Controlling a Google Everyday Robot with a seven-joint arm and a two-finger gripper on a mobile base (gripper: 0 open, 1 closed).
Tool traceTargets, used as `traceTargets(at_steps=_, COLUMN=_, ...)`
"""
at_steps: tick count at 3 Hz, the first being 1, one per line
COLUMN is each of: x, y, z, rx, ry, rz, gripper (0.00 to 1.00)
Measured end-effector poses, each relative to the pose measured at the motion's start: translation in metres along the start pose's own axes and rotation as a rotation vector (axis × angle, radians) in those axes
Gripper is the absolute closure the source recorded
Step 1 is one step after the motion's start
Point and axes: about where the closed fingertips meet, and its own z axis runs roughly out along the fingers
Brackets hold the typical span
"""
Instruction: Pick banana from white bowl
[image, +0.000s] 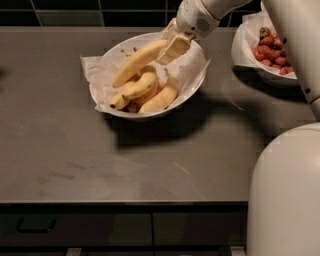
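The white bowl, lined with crinkled white paper, sits on the dark counter at upper centre. The banana, long and pale yellow, lies tilted across the top of the pile, its right end raised. My gripper reaches in from the upper right and is shut on that raised right end, over the bowl's far right side. Shorter bananas lie beneath it in the bowl.
A second paper-lined bowl with red strawberries stands at the right back. My white arm and body fill the right side. The counter's front edge runs above dark drawers.
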Motion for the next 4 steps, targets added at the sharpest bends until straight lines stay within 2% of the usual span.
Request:
traceTargets(at_steps=1, x=-0.010, y=0.014, z=-0.029, rx=0.031, ry=-0.011, rz=-0.006, gripper=1.00)
traceTargets(at_steps=2, x=-0.016, y=0.036, z=-0.057, rx=0.063, ry=-0.017, rz=0.017, gripper=1.00)
traceTargets(at_steps=4, x=-0.021, y=0.107, z=-0.100, rx=0.071, ry=-0.136, rz=0.116, gripper=1.00)
